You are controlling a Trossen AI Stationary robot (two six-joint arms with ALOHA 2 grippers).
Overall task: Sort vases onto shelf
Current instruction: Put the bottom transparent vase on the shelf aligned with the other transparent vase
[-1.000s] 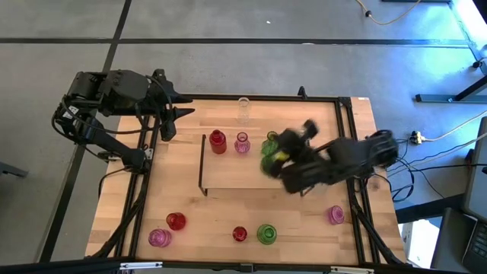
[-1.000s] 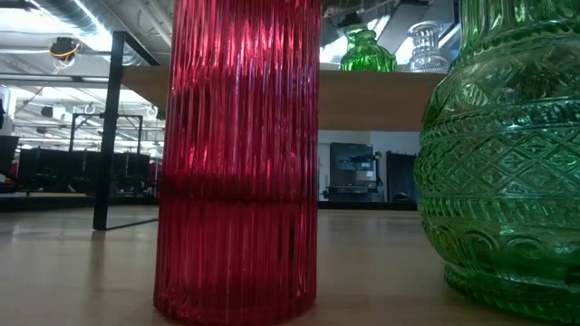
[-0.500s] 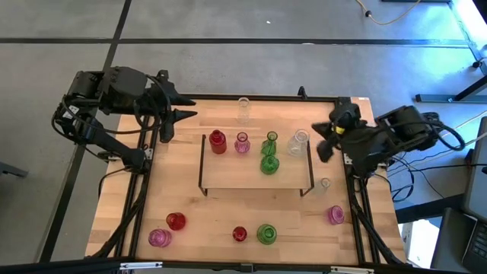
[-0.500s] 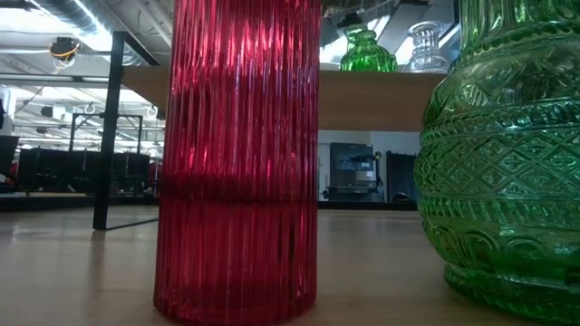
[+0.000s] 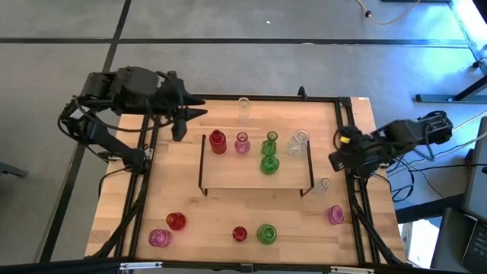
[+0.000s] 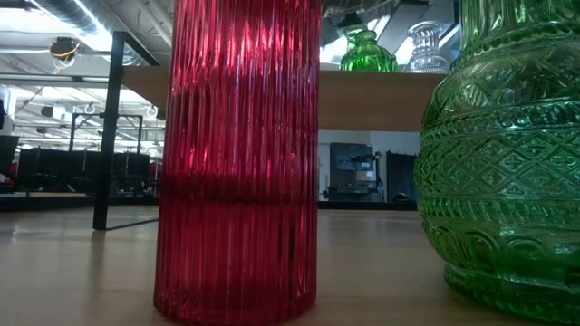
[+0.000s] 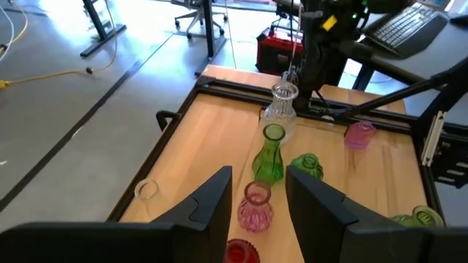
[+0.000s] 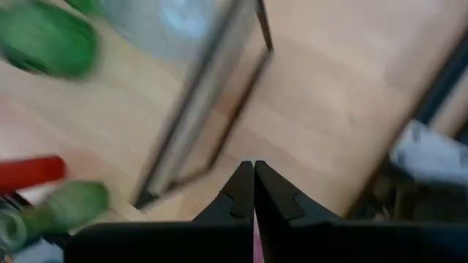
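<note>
Vases of small translucent glass stand in a row along the far side of the low light-wood shelf (image 5: 251,176) with thin black metal legs: a red bottle-shaped vase (image 5: 218,141), a pink round-bellied vase (image 5: 242,142), a slim green vase (image 5: 270,142) with a rounder green vase (image 5: 268,164) just in front of it, and a clear glass vase (image 5: 299,141) at the right end. Off the shelf, on the wooden worktop (image 5: 129,205), a clear vase (image 5: 243,109) stands near the far edge, and a small clear vase (image 5: 325,183) sits just beside the shelf's right legs. A pink vase (image 5: 335,215) stands nearer the right front. Along the front edge are a pink ribbed vase (image 5: 159,237), a red round vase (image 5: 176,221), a small red vase (image 5: 240,234) and a green patterned vase (image 5: 266,233); the last two fill the low view, close to the camera.

My left end effector (image 5: 186,116) hangs over the worktop's far left corner, pointing toward the shelf. Its two dark fingers (image 7: 208,208) are parted with a clear gap and hold nothing; my wrist camera looks between them along the row of shelf vases.

My right end effector (image 5: 335,157) is at the worktop's right edge, beside the shelf's right end and apart from the vases. Its fingers (image 8: 238,191) are pressed together, tip to tip, with nothing between them.
</note>
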